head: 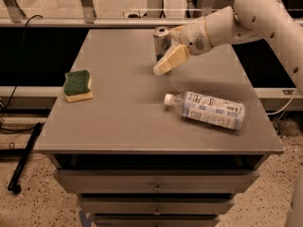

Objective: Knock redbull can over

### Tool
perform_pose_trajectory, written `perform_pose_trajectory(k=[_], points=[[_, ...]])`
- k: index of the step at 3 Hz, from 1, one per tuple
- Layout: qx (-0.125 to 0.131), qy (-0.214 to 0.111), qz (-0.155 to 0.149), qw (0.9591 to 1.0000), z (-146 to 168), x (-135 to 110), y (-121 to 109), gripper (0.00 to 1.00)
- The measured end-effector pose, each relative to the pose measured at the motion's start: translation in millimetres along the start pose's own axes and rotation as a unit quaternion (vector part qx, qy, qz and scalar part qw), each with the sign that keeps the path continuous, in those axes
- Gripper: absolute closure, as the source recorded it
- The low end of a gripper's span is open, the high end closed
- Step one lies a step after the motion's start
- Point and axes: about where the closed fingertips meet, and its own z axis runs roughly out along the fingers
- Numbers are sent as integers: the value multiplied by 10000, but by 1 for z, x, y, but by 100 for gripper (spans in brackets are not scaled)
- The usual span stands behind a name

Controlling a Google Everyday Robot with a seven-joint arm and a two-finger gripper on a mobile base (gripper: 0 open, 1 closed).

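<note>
Your grey table holds everything. The white arm reaches in from the far right. A clear plastic bottle lies on its side, near right. A green sponge sits left. The redbull can stands upright by the far edge, and the gripper is spread apart right at it.

— What is standing by the cream gripper?
— Only the slim silver-and-blue metal can, just beside it. The clear plastic bottle is lying nearer the front, leaving bare grey tabletop between.
</note>
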Motion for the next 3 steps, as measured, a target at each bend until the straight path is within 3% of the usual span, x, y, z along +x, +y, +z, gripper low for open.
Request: perform_pose_trajectory(k=[2,3], points=[[-919,-251,-65,9954,11,-34,60,0],[-1035,-273,-108,9942,7,-38,69,0]])
